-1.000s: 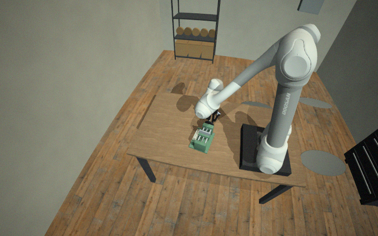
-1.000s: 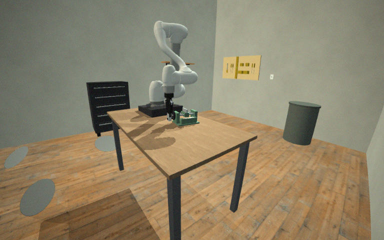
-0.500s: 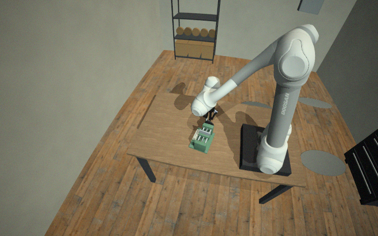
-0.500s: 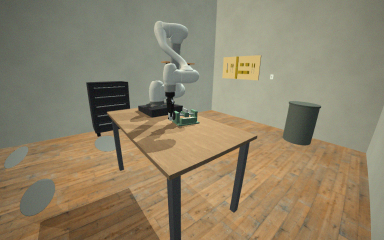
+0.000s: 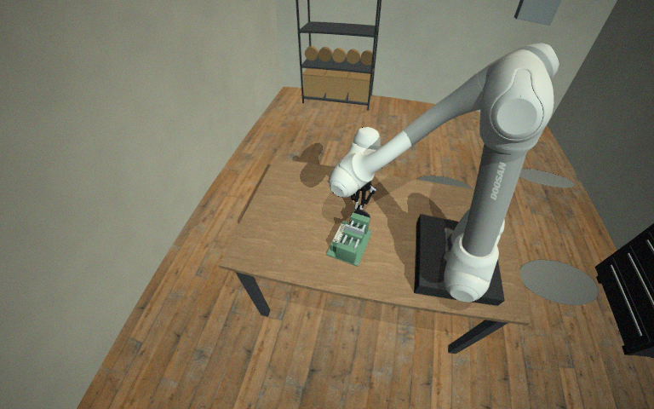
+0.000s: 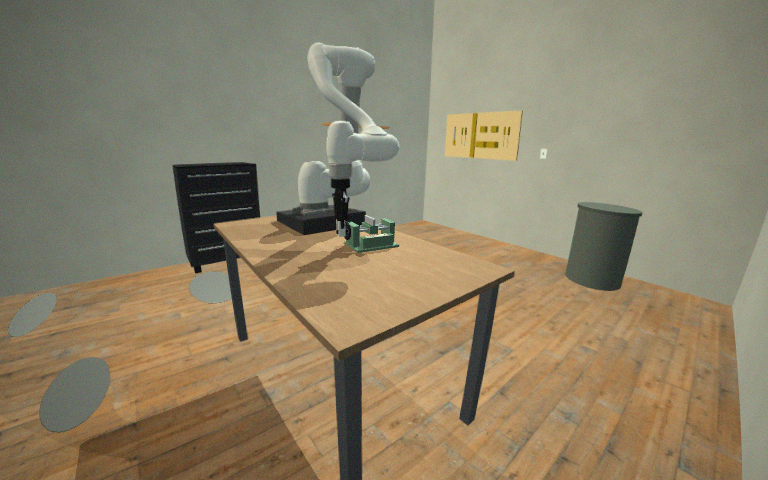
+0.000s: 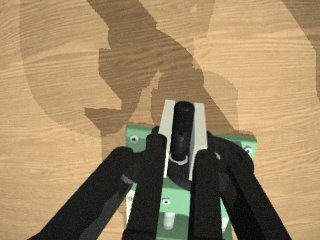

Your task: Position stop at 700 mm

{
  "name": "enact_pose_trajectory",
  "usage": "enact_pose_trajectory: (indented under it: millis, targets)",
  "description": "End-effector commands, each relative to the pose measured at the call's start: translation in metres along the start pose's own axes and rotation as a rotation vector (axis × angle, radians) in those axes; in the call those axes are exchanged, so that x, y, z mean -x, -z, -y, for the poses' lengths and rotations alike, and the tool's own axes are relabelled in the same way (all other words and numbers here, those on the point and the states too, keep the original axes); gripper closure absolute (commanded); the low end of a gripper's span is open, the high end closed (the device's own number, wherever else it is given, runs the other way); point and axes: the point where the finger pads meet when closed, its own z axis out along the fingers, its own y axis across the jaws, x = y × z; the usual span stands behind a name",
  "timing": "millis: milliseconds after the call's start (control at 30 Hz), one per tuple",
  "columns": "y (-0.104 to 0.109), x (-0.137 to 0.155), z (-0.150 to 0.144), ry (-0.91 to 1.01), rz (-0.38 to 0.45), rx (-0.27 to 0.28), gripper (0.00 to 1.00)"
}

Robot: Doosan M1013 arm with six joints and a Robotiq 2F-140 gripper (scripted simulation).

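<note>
Arm [image 5: 407,140] [image 6: 339,93] bent over table [image 5: 289,221] [image 6: 362,294], gripper [image 5: 358,206] [image 6: 340,229] [image 7: 183,116] ptg down, closed on 1 blk handle of handwheel [image 7: 235,152] [image 6: 349,230], at end of 1 grn fixture [image 5: 347,256] [image 6: 376,242] [image 7: 175,195]. 1 stop plate [image 5: 354,230] [image 6: 369,220] btwn end blks.

The scale [image 5: 339,233] was too small to read — the wheel [image 7: 179,176] lay partly hidden behind the fingers, the cabinet [image 5: 631,289] cut off by the edge

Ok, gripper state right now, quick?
Gripper: closed on the handwheel's black handle.
</note>
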Motion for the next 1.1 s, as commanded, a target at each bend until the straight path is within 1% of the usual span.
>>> enact_pose_trajectory:
  millis: [0,567,1067]
  targets:
    - [0.003,0.000,-0.001,0.000,0.000,0.000,0.96]
    - [0.016,0.000,-0.010,0.000,0.000,0.000,0.96]
    - [0.021,0.000,-0.021,0.000,0.000,0.000,0.96]
